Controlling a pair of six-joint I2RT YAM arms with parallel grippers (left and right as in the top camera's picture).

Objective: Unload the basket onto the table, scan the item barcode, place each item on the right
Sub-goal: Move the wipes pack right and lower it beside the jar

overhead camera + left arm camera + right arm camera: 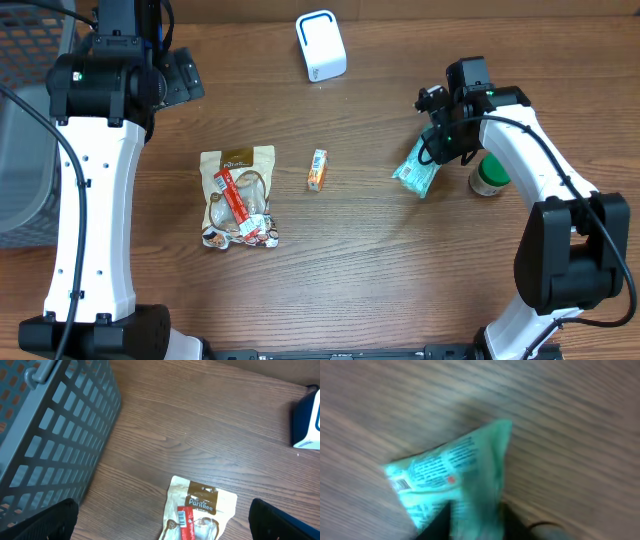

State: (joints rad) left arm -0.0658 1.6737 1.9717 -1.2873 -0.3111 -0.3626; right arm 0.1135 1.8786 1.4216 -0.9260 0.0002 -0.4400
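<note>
Notably, the green packet [417, 176] lies right of the white scanner [321, 45], well apart from it, under the right gripper [436, 150]; whether the jaws pinch it is too blurred to tell; a firm edge grip should keep its barcode [400, 484] uncovered and facing the scanner.

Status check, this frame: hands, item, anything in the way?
Left hand open, holding nothing. Right hand at green plastic packet, grip unclear. Packet apart from white box scanner. Beside it, small green-lidded jar.
</note>
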